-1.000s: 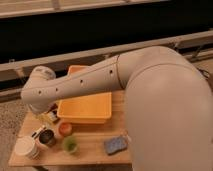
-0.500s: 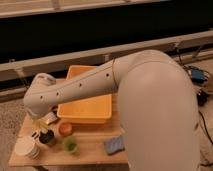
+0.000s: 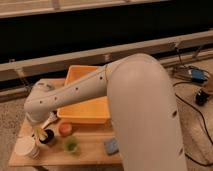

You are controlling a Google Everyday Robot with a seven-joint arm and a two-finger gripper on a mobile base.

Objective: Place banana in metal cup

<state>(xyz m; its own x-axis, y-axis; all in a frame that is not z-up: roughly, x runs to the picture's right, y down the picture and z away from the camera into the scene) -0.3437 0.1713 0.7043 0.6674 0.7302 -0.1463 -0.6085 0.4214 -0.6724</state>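
Observation:
My gripper (image 3: 44, 123) hangs at the end of the white arm over the table's left front part, just above the metal cup (image 3: 48, 138), a small dark cup. The banana (image 3: 38, 132), a pale-yellow slender piece, shows right under the gripper at the cup's left rim. I cannot tell whether the banana is still held or rests in the cup. The arm hides the table behind the gripper.
A large yellow tub (image 3: 85, 95) stands at the middle of the wooden table (image 3: 90, 150). An orange cup (image 3: 65, 128), a green cup (image 3: 71, 144) and a larger white cup (image 3: 26, 147) stand near the metal cup. A blue sponge (image 3: 111, 146) lies at the front right.
The gripper has come down a little with the banana, towards the metal cup. The cups, tub and sponge have not moved.

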